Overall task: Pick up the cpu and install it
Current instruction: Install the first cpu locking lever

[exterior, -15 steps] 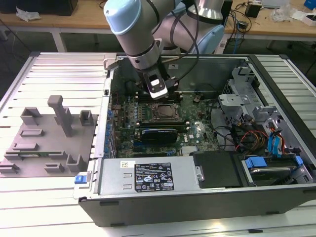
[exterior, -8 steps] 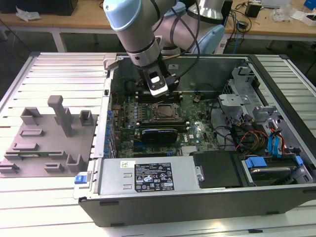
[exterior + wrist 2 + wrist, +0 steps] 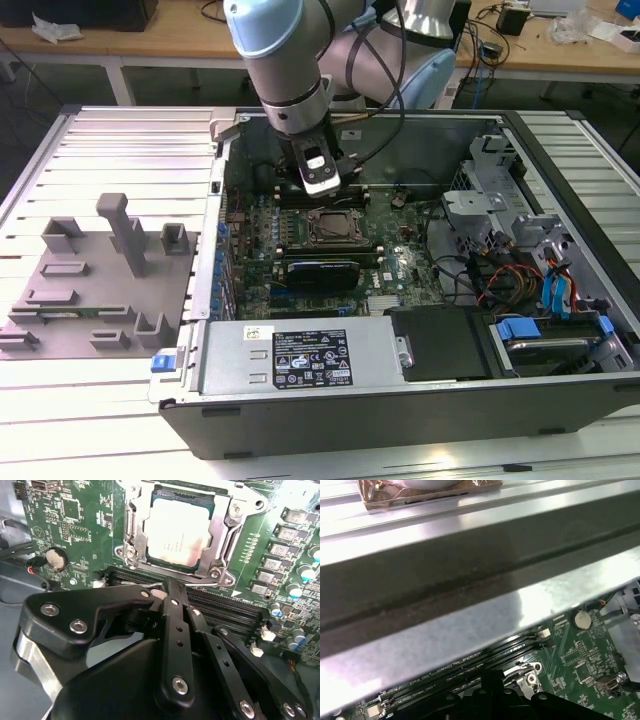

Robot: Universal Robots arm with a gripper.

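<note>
A workbench runs behind an open case (image 3: pixel 400 400) lying on a slatted table (image 3: pixel 130 150). Gripper (image 3: pixel 167 587) hangs over the memory slots (image 3: pixel 220 605), fingers pressed together on nothing; cpu (image 3: pixel 176 532) already sits in its socket (image 3: pixel 226 535), at the gripper's twelve o'clock in the second wrist view. Seating looks done; latching would need a careful push.

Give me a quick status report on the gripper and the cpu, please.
Gripper closed and empty, over the memory slots. Cpu seated in the socket. Nothing in the way.
</note>
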